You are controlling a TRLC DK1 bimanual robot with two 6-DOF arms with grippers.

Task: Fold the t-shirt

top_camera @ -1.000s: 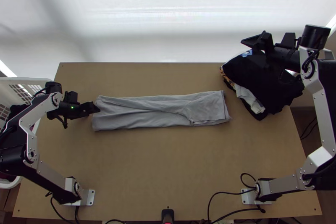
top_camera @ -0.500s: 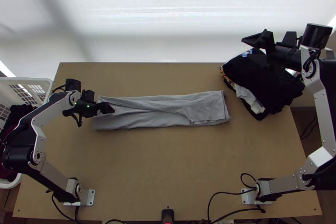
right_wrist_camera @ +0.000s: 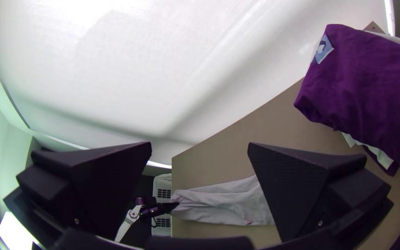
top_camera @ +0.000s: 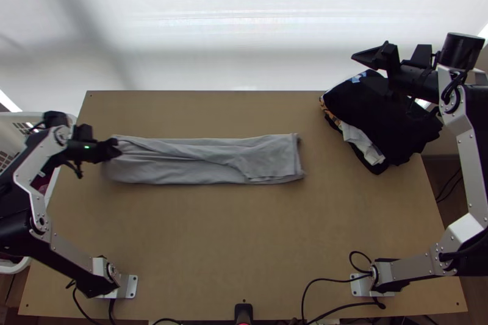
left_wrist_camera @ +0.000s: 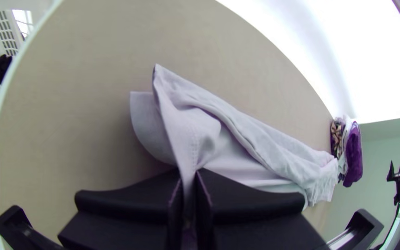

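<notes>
The grey t-shirt lies as a long folded strip across the table, with creases running along it. At its left end my left gripper holds the cloth. In the left wrist view the left gripper is shut on a raised edge of the t-shirt. My right gripper is up over the pile of clothes at the back right, away from the t-shirt. In the right wrist view the right gripper stands open, its two fingers wide apart with nothing between them.
A pile of dark clothes lies at the table's back right corner, with white cloth under it. A white basket holding clothes stands beyond the table's left edge. Bare tabletop lies between the t-shirt and the near edge.
My left gripper first moved right over the t-shirt's left end, then back left with the cloth. The whole strip has slid left with it. The right arm has hardly moved.
</notes>
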